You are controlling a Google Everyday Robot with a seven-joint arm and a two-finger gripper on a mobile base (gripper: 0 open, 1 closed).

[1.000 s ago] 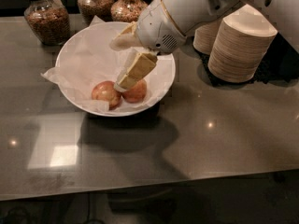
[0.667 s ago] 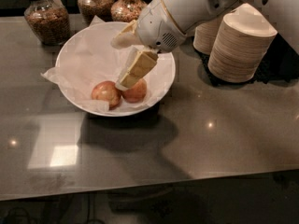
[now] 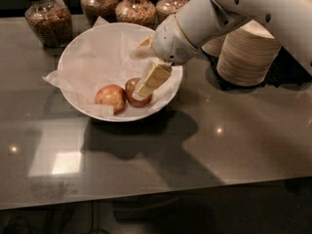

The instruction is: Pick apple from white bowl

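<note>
The white bowl (image 3: pixel 78 57), lined with crumpled white paper, stands on the dark table at upper left of centre. Two apples lie at its front. The deeper red apple (image 3: pixel 130 87) is on the right and the paler orange-yellow apple (image 3: pixel 110 97) is on the left, touching it. My gripper (image 3: pixel 138 73) reaches into the bowl from the right on a white arm. It is open. One beige finger (image 3: pixel 151 79) lies over the right side of the red apple. The other finger (image 3: pixel 141 48) points left, higher above the paper.
Stacks of beige paper bowls (image 3: pixel 246 55) stand right of the white bowl, behind my arm. Several glass jars of grains (image 3: pixel 47 18) line the table's far edge. The table's front edge (image 3: pixel 156 196) runs below.
My gripper has edged slightly right and down over the red apple. The apples and the bowl have not moved.
</note>
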